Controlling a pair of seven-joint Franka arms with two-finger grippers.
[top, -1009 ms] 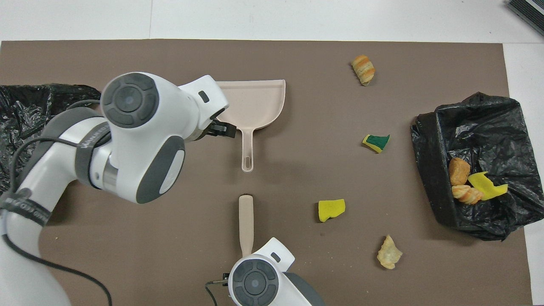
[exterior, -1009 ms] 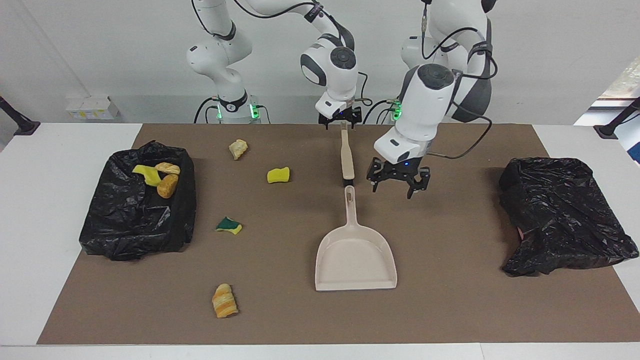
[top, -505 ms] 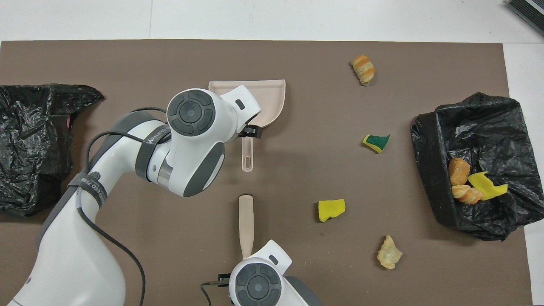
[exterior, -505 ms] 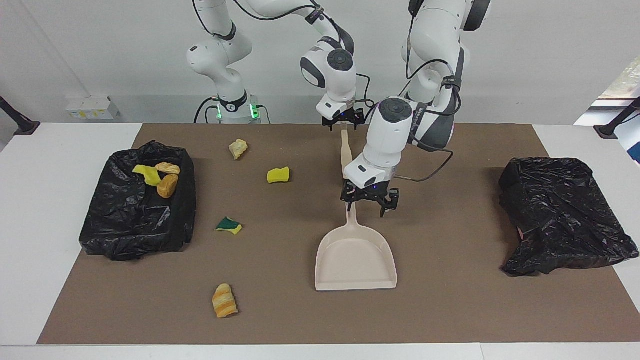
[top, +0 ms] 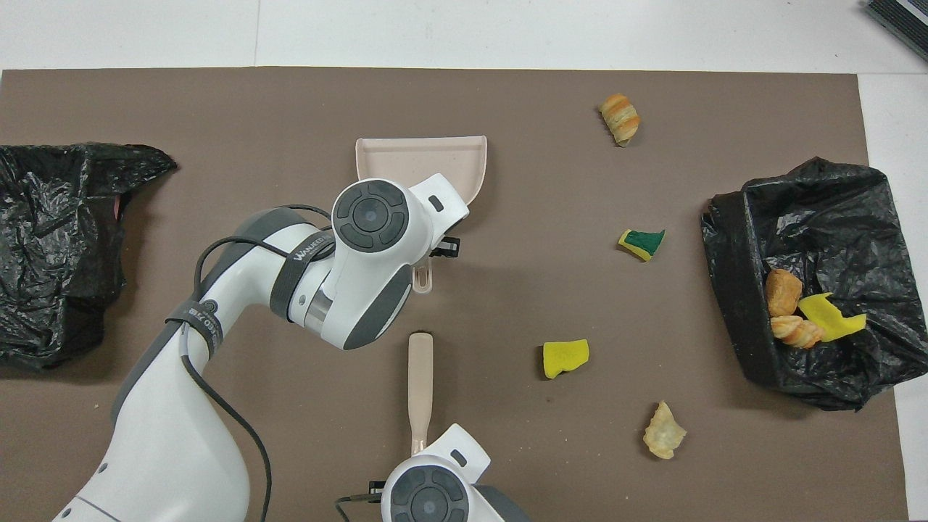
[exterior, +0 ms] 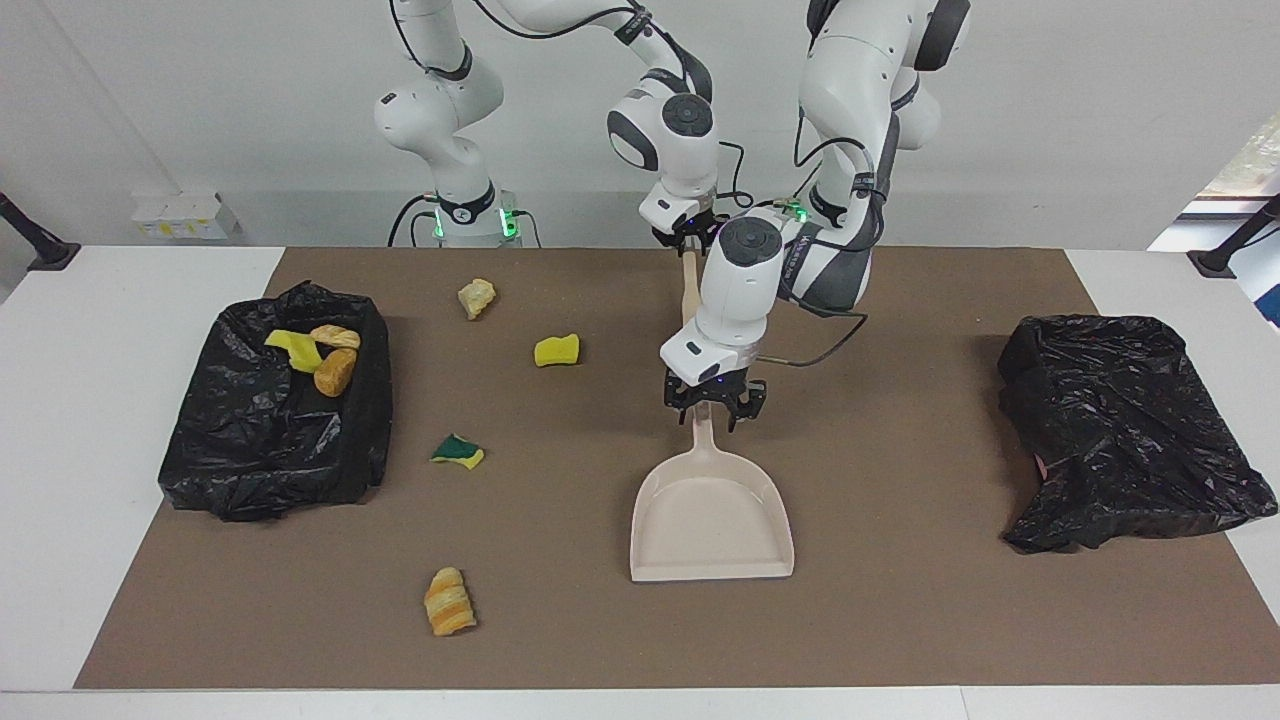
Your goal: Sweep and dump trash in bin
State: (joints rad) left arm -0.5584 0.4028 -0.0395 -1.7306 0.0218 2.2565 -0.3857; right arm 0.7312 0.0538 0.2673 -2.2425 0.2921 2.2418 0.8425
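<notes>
Dustpan (exterior: 711, 515) handle between left gripper (exterior: 712, 408) jaws, grip unclear; right gripper (exterior: 688, 240) jaws closing on brush (top: 420, 384).

mat (exterior: 900, 620): plain brown, kinda cardboard-ish
table (exterior: 100, 450): white
dustpan (exterior: 712, 520): pale beige-pink, no pattern
brush (top: 420, 377): same beige as the pan
bin bag at the right arm's end (exterior: 275, 430): glossy black, crinkly
bin bag at the left arm's end (exterior: 1120, 430): black too, tiny pinkish bit at its edge
sponge bit near the brush (exterior: 556, 350): bright yellow
two-tone sponge scrap (exterior: 458, 451): dark green on top, yellow edge
striped pastry lump (exterior: 448, 601): orange and tan bands
lump nearest the robots (exterior: 476, 296): pale tan
stuff in the bag: one yellow piece (exterior: 293, 348), two golden-brown bread lumps (exterior: 334, 371)
arms (exterior: 745, 280): white with dark grey joints, black cables
left gripper (exterior: 716, 412): black
right gripper (exterior: 688, 238): black
</notes>
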